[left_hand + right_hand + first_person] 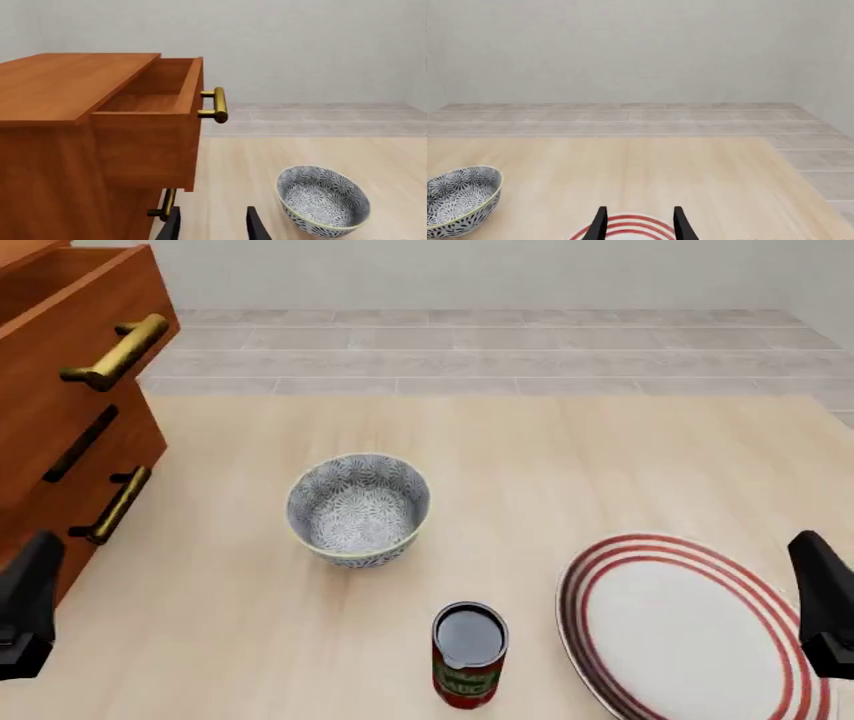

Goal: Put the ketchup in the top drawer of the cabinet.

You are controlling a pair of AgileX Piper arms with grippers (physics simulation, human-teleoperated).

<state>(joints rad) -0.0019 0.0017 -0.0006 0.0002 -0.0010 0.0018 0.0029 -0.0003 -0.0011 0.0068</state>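
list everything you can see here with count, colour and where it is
cabinet: 1, reddish-brown wood, far left of the table
top drawer: 1, reddish-brown with brass bar handle, pulled open, looks empty
lower drawer fronts: 2, one with a black handle, one with a brass handle, both shut
bowl: 1, grey patterned, centre of the table
ketchup: 1, red with dark top, upright near the front edge, between bowl and plate
plate: 1, white with red rings, front right
table: 1, pale wood
left gripper: 1, black, open, empty
right gripper: 1, black, open, above the plate
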